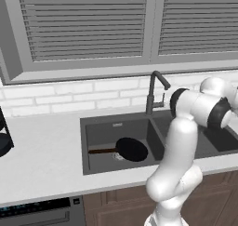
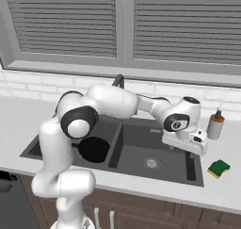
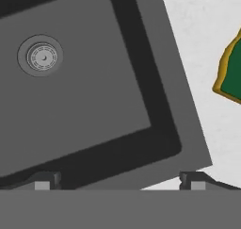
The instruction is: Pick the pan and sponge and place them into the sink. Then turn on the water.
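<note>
- Two basins in the sink [image 2: 155, 150], dark grey, set into the white desk [image 1: 42, 160].
- Left basin holding the pan [image 1: 131, 149], black, flat on the bottom, reddish-brown handle pointing toward the desk's left end.
- Right basin bare apart from a round metal drain [image 3: 41, 57].
- Claw [image 3: 117, 182] hanging over the right basin's front right corner, jaws wide apart, gripping nothing.
- Sponge [image 2: 219, 167] lying on the desk just right of the sink, near the front edge, green face up with yellow below, apart from the claw.
- Beige soap bottle [image 2: 215, 125] upright toward the back edge, behind the sponge.
- Dark gooseneck faucet [image 1: 155, 91] at the sink's back rim, white brick wall and slatted window blinds [image 1: 88, 23] beyond.
- Open white desk stretching left of the sink, narrower strip on the right around the sponge.
</note>
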